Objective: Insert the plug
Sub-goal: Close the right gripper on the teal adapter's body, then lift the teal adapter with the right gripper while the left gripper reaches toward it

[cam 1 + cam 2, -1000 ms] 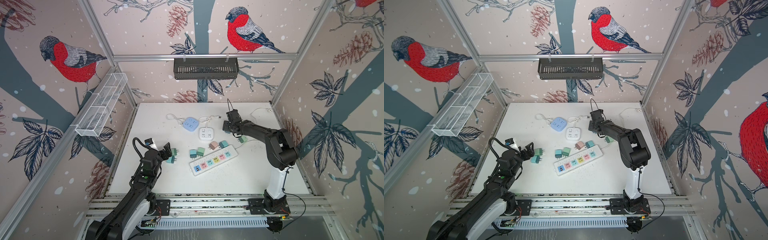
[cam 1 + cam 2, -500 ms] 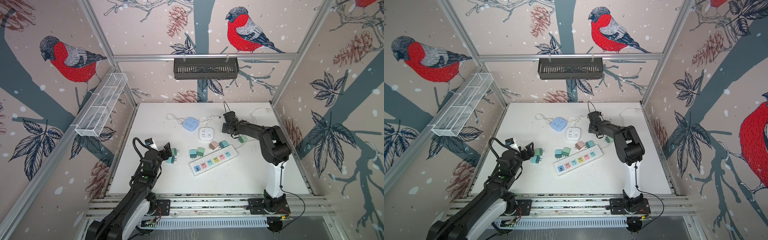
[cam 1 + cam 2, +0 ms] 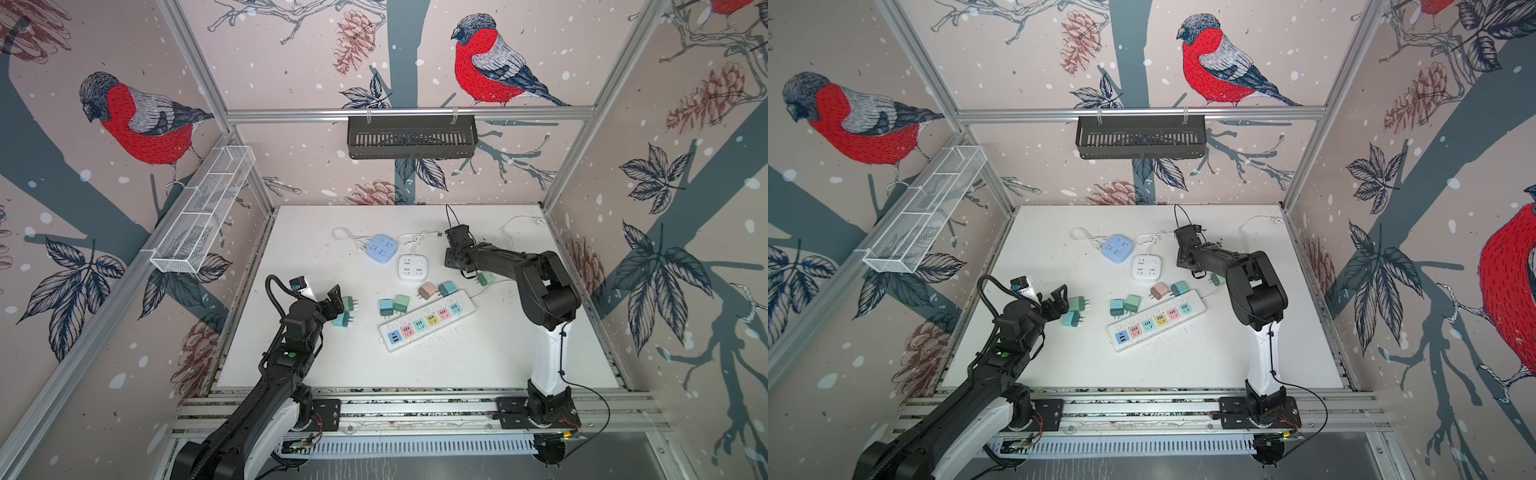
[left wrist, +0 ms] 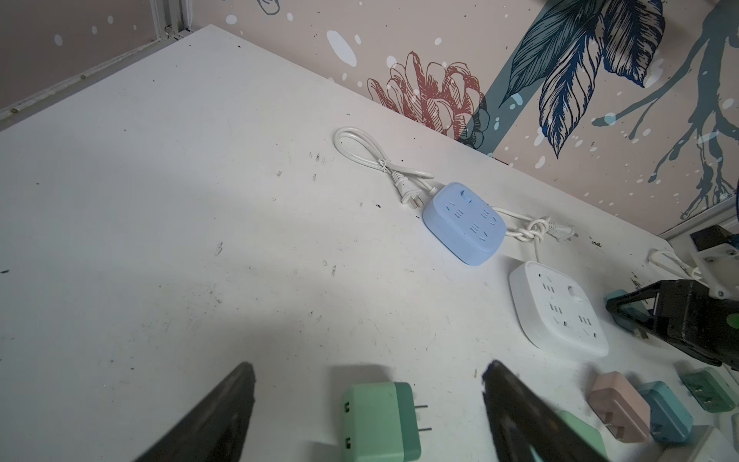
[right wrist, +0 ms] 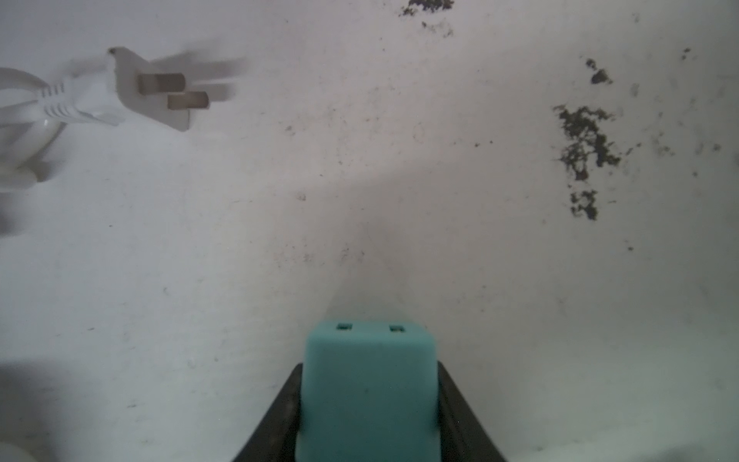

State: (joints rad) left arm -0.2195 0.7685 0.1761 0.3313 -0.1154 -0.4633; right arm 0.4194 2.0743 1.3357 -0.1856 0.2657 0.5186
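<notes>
Right gripper (image 5: pixel 368 372) is clamped on the teal plug (image 5: pixel 368 404), jaws squeezing its flat sides, likely so it can't twist. It's a matte plastic block with rounded corners, held low over the scuffed, crumb-speckled white table (image 5: pixel 400 168); its prongs are out of sight. A white corded plug (image 5: pixel 156 92) with two flat metal blades lies nearby. The pastel-socketed power strip (image 3: pixel 428 322) waits well apart. Left gripper (image 4: pixel 368 366) gapes wide, straddling a green plug (image 4: pixel 378 424) that lies on its side.

Bullfinch-papered walls (image 3: pixel 291 62) surround a scuffed white tabletop (image 3: pixel 457 365), black basket (image 3: pixel 411 137) hanging behind.
</notes>
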